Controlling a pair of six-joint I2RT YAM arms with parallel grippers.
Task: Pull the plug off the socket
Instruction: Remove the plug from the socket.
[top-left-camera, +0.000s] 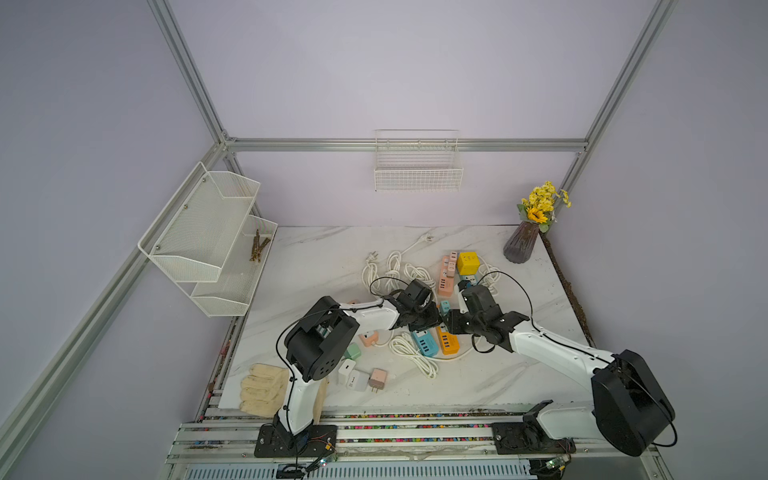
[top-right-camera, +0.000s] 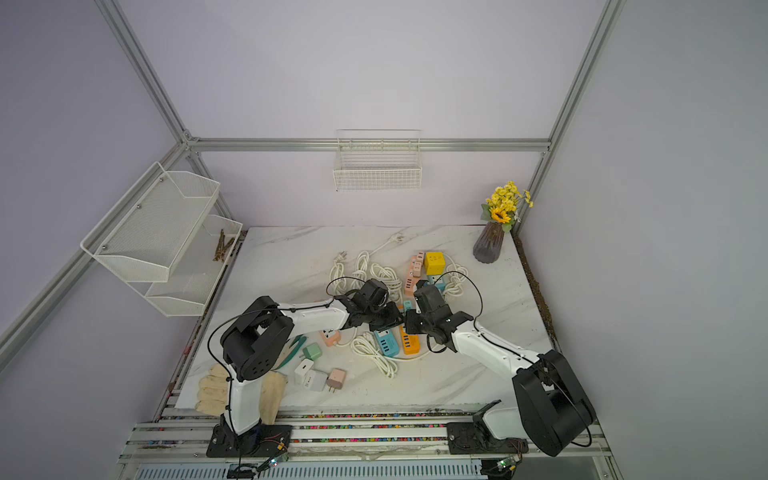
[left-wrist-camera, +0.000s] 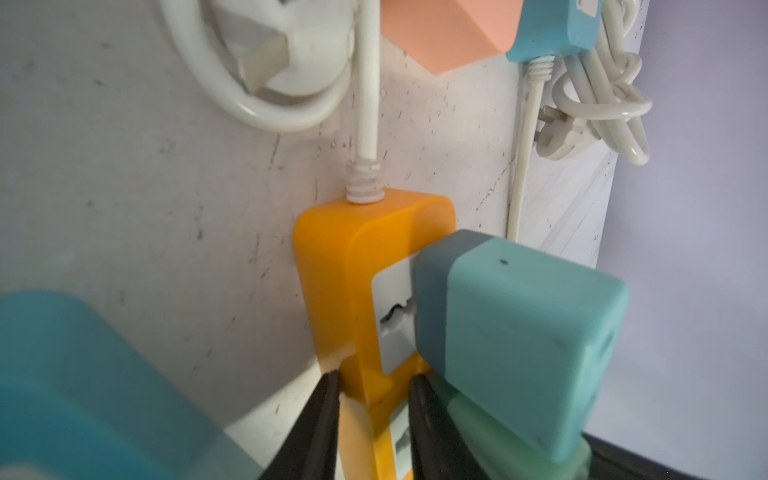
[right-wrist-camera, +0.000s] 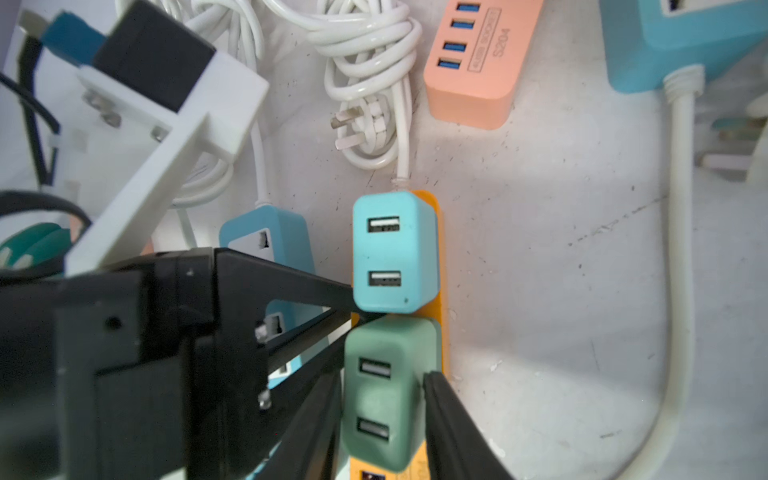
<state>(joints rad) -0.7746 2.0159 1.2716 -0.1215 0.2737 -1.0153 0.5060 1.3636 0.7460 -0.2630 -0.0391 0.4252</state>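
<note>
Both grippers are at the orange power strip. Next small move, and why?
Probably draw the right gripper straight off the orange power strip. Its jaws look closed on the seated green USB charger, and the left gripper pinches the strip to hold it.

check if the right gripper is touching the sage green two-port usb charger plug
Touching. The right wrist view shows the right gripper with black fingers pressed against both sides of the sage green two-port USB charger plug.

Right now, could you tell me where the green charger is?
Mid-table, the green charger is plugged into the orange power strip beside the light-blue charger, straddled by the right gripper in the right wrist view.
</note>
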